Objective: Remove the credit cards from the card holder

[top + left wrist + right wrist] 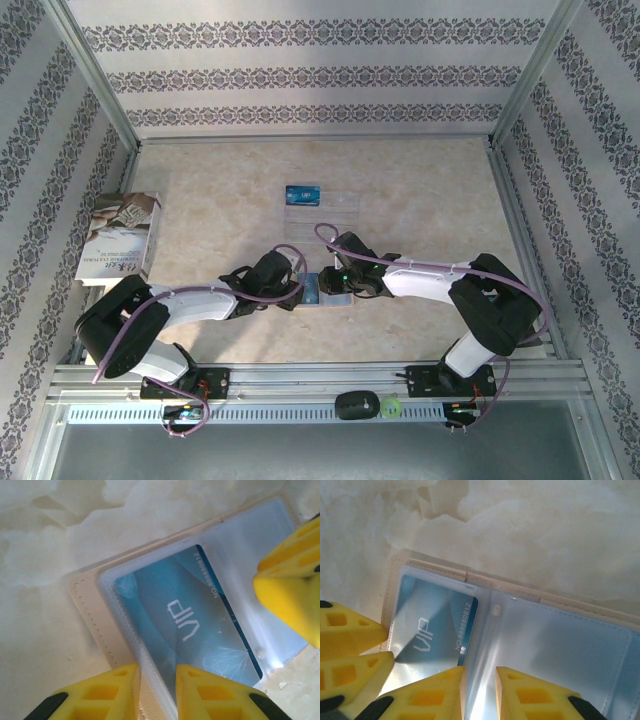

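The card holder lies open and flat at the near middle of the table, its long axis running left to right between my grippers. Its blue card sits in the left clear pocket and I read "VIP" and "NO 8888…". My left gripper has narrow jaws astride the sleeve edge. My right gripper has narrow jaws over the fold, and I can't tell if it grips. A second blue card rests on the clear tray.

My left gripper covered the blue card's near corner. The card holder ran off the right wrist view.
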